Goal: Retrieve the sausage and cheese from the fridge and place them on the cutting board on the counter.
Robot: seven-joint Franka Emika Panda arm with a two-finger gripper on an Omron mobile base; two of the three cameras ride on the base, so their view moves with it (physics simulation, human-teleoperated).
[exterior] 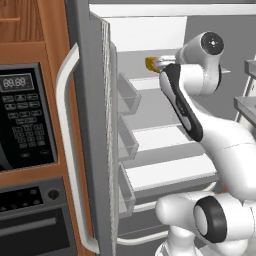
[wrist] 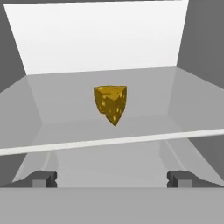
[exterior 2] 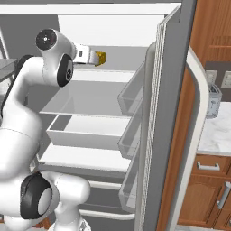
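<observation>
The cheese (wrist: 110,104), a yellow-orange wedge, stands on an upper glass shelf (wrist: 144,92) inside the open fridge (exterior: 150,145), point downward as the hand camera sees it. The gripper (wrist: 112,178) faces it with its jaws spread wide, the two dark fingertips (wrist: 43,178) far apart at the bottom of the hand view, holding nothing and touching nothing; the wedge sits beyond the shelf's pale front edge, clear of both tips.

From the base cameras the white arm blocks part of the scene: in the left base view only a sliver of the cheese (exterior: 151,63) shows past the wrist, and in the right base view a small corner of it (exterior 2: 101,58) peeks out beyond the hand. The fingers themselves are hard to make out there.

The left base view takes in a black microwave (exterior: 25,117) beside the fridge's pale curved door handle (exterior: 67,150); the right base view instead shows door bins (exterior 2: 133,97) and wood cabinets (exterior 2: 212,189).
</observation>
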